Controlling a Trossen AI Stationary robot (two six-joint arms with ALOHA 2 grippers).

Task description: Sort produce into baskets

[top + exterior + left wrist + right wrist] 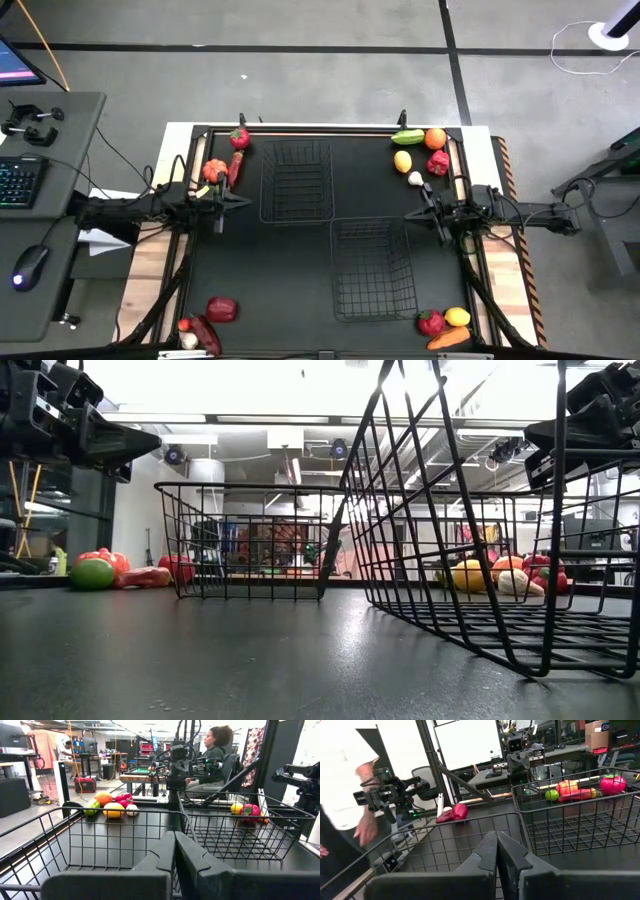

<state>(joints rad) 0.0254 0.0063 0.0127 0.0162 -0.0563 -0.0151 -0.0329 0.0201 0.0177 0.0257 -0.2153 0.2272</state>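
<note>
Sitting empty: 2 baskets [296, 180].

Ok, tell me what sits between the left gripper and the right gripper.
In the high view, the far basket lies between the left gripper and the right gripper, both shut. The near basket sits closer to the camera, off that line.

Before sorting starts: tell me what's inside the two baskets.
Nothing. From above, the upper basket and the lower basket show only bare black mat through their mesh. All the produce lies outside, in piles at the table's four corners. Neither arm covers either basket.
</note>
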